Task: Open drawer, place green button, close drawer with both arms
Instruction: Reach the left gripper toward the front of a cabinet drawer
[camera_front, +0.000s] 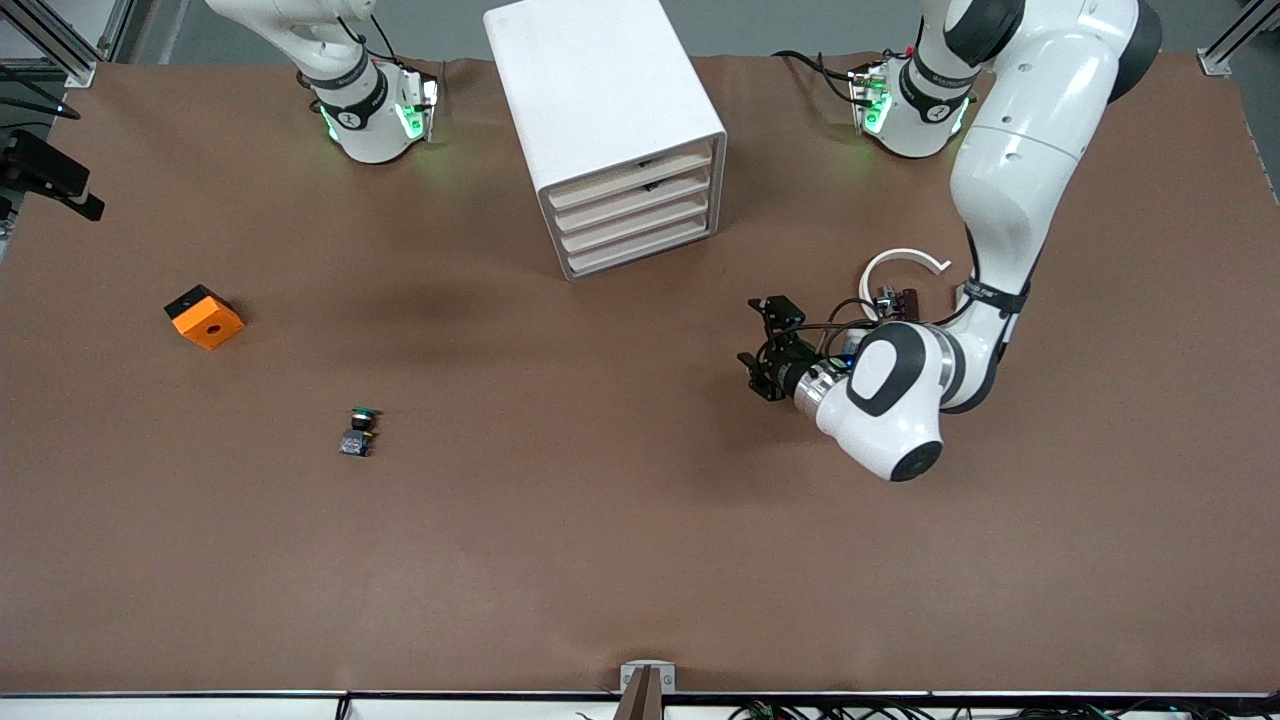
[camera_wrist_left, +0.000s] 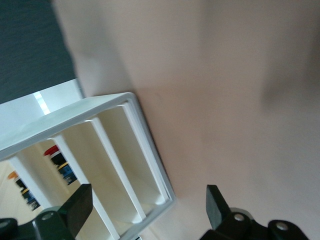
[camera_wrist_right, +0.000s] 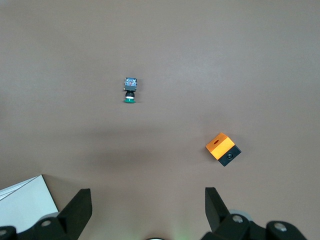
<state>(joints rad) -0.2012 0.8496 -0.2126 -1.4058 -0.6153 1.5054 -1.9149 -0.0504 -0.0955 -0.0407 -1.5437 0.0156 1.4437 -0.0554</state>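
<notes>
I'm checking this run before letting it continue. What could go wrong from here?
The left hand hovers open over bare table, off to the side of the cabinet rather than squarely facing its closed drawers; it may miss a drawer front or nudge the cabinet. The button is small and lies on its side, so it may roll or slip when gripped.

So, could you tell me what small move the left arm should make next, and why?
Probably ease the left gripper toward the cabinet and line it up with one drawer. All four drawers look shut, the open gripper hangs over bare table in front of them, and the button lies untouched toward the right arm's end.
</notes>
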